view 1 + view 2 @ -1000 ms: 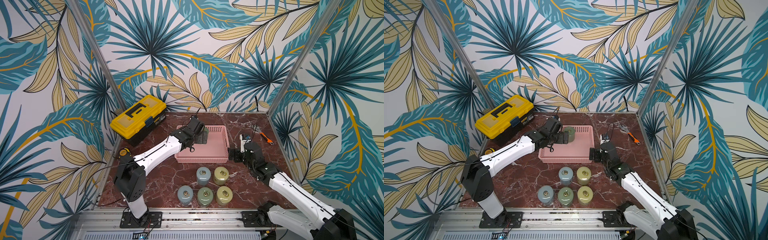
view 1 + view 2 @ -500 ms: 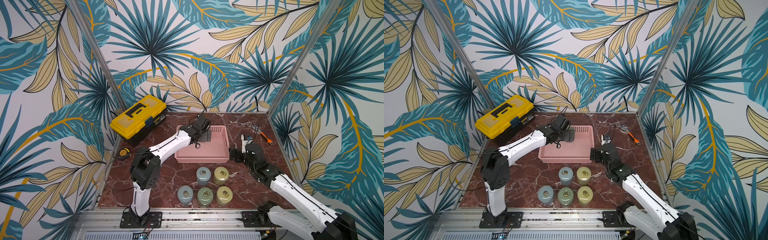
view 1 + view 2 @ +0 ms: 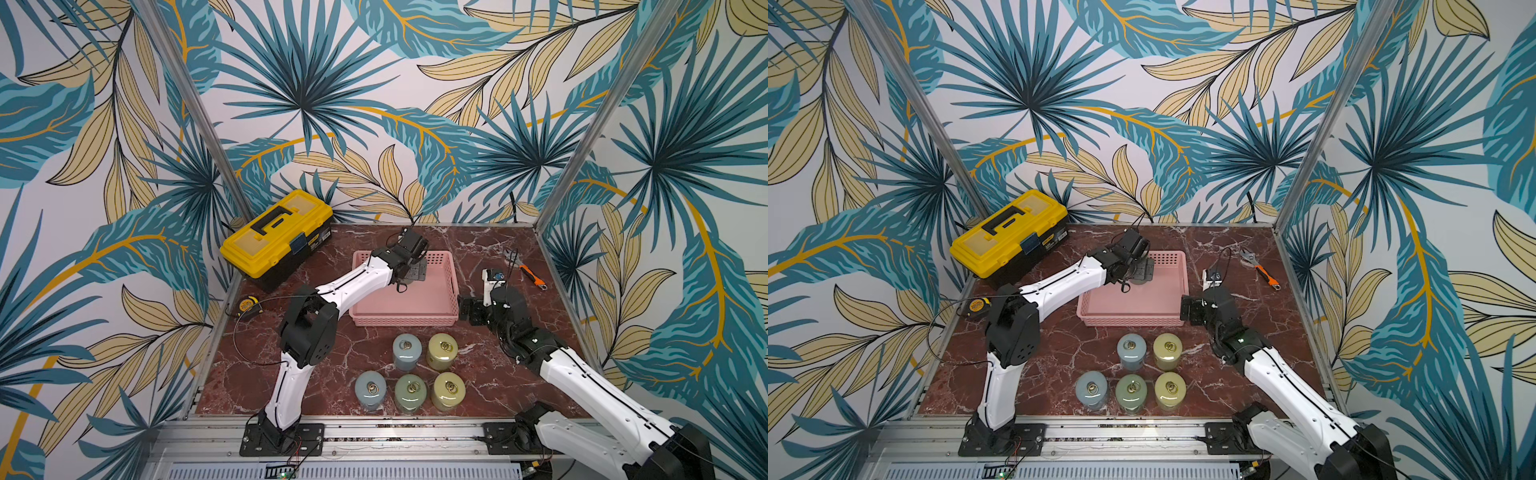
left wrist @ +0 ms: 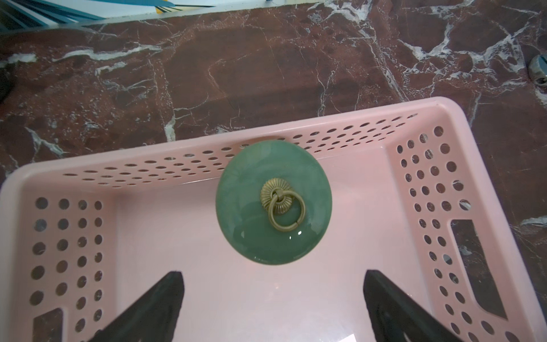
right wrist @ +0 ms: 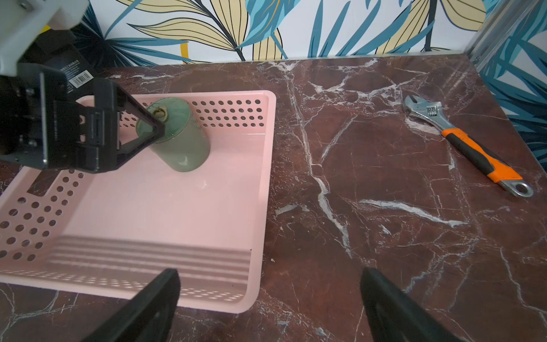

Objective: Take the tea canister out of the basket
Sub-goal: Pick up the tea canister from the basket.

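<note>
The left gripper (image 4: 273, 275) hangs over the shallow rectangular pink plastic basket with perforated sides (image 4: 444, 112), its jaws spread as wide as they go and holding nothing. The glazed green cylindrical tea canister with a brass ring pull on its lid (image 4: 273, 204) stands just beyond the fingertips, not yet between them. It is inside the basket, close to the middle of the far wall, though I cannot tell whether it touches that wall.

The right gripper (image 5: 269, 277) is equally wide open and empty, low over the red-brown marble table surface (image 5: 384, 177) at the basket's near right corner.

The likely failures, as I judge them:
- A finger lands on the lid rim if the descent starts before the jaws straddle the body. That would tip the canister against the far wall.
- The jaws close on the lid alone, so the lid lifts off and the body stays behind.
- The slick glaze lets the canister slide out of a shallow pinch.
- A finger snags the light basket and drags it, since nothing pins it down.

The canister stands upright, with its long axis vertical and its lid facing up. The ring lies flat on the lid
</note>
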Robot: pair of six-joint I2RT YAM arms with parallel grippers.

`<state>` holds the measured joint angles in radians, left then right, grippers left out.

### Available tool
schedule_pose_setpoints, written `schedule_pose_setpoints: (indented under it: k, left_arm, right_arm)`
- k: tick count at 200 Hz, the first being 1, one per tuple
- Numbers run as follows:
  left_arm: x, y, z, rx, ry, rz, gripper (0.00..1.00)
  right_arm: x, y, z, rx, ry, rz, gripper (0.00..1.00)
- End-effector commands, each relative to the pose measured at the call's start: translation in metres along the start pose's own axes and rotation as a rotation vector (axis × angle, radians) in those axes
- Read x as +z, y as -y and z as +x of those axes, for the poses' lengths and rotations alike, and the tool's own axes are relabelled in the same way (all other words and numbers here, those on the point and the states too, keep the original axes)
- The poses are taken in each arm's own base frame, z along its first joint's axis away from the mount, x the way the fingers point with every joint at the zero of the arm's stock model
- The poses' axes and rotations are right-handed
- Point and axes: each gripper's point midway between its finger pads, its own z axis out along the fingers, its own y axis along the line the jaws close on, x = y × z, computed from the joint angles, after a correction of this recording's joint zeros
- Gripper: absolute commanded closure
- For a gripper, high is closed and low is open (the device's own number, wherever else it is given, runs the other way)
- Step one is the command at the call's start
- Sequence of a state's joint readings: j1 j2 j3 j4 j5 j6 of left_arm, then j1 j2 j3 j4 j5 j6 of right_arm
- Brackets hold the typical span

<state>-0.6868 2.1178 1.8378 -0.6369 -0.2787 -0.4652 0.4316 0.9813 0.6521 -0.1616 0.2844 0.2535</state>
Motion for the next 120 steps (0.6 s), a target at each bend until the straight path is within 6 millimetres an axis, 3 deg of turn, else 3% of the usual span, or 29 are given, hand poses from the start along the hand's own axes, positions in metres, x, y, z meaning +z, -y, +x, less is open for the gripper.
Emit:
schedule_pose_setpoints:
  k: [1,59,120]
  left_arm:
    - [-0.005,0.006,-0.022,0.013,0.056,0.002,0.00]
    - [0.011,0.013,-0.027,0.032,0.061,0.009,0.00]
    - [0.028,0.007,-0.028,0.022,0.051,0.005,0.00]
  right_arm:
    - [0.003,0.004,0.004,0.005,0.002,0.019,0.01]
    - [0.003,0.004,0.004,0.006,0.002,0.018,0.01]
    - [0.006,0.004,0.006,0.002,-0.006,0.022,0.01]
